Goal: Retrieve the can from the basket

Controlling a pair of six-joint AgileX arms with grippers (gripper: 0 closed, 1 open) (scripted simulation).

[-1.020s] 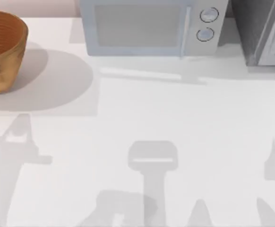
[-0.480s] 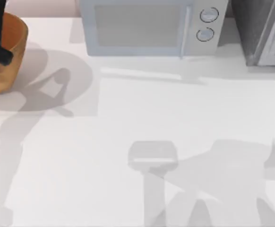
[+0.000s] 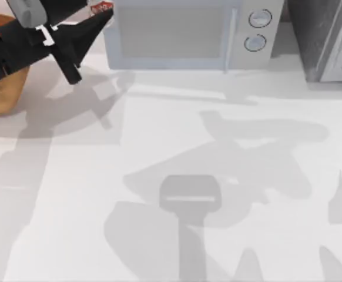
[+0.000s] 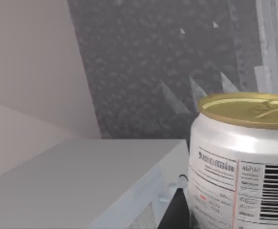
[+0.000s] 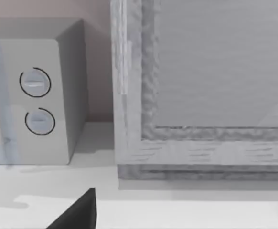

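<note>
In the upper left of the top view, the left arm reaches across the frame from the left edge toward the right, lying almost level and passing over the basket [image 3: 6, 94], of which only a part of the orange-brown wall shows under the dark arm. The left gripper [image 3: 91, 38] is at the end of this arm, with its two dark fingers [image 3: 71, 70] spread apart like a fork: both fingers point up and right, toward the top edge of the frame. Between the fingers, at the very top of the frame and just beside the left corner of the microwave [image 3: 188, 35], a small red and white piece of the can [image 3: 101, 7] is visible. In the left wrist view the can [image 4: 241, 162] stands upright at the lower right, very close to the camera, with its gold top, white side and a barcode, and one dark finger touches its lower left side, so the gripper is closed around the can and carries it outside the basket. The right gripper's dark finger [image 5: 77, 212] shows at the bottom edge of the right wrist view, facing the microwave [image 5: 34, 95] and a grey cabinet [image 5: 201, 95]; whether it is wide or narrow I cannot tell.
</note>
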